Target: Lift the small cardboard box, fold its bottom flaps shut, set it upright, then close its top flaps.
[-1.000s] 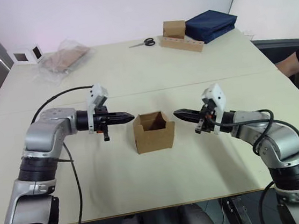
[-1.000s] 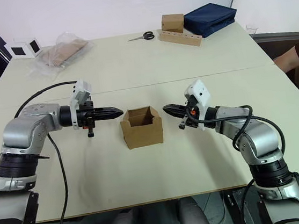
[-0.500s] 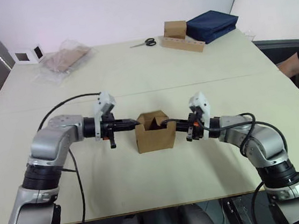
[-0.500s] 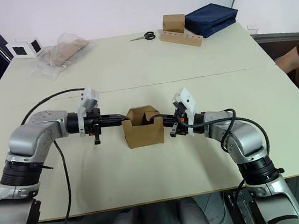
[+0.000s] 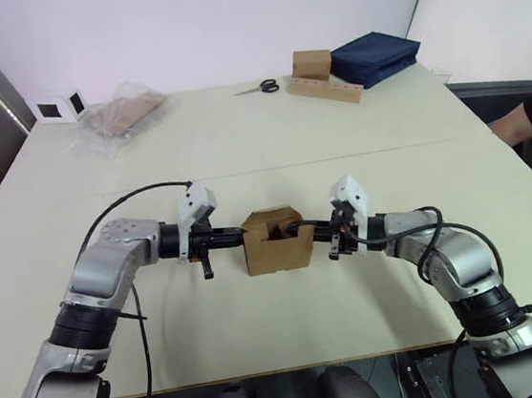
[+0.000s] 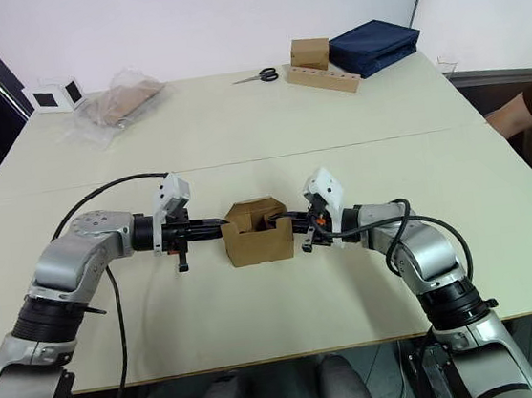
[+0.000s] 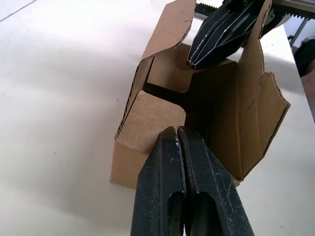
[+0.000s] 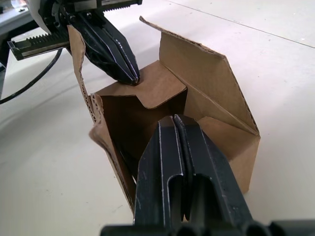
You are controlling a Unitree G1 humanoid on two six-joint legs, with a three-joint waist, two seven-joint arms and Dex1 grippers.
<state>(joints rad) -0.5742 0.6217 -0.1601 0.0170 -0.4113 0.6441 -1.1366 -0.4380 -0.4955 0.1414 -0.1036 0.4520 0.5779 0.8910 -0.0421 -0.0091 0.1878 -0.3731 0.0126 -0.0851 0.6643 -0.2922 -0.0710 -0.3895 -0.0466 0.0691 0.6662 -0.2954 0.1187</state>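
Surface (image 5: 264, 353): wide, pale. Both arms reach inward at low level, forearms near horizontal. Left end effector (image 5: 237, 235), fingers pressed together, holds nothing, tip on near side flap. Right end effector (image 5: 300, 227) likewise closed, empty, tip over opposite flap. Small cardboard box (image 5: 277, 242) upright mid-surface between them; top flaps (image 7: 162, 110) partly folded inward, two standing.

Arms: silver-grey metal shells, rounded at the joints; black bands between the segments
Cables: black, looping loose from each forearm
Wrist cameras: small white housings above each gripper
left gripper (image 5: 235, 240): two black ribbed fingers; toothed rack at the base
right gripper (image 5: 300, 231): same black fingers; a small orange-red part behind them, possibly a connector
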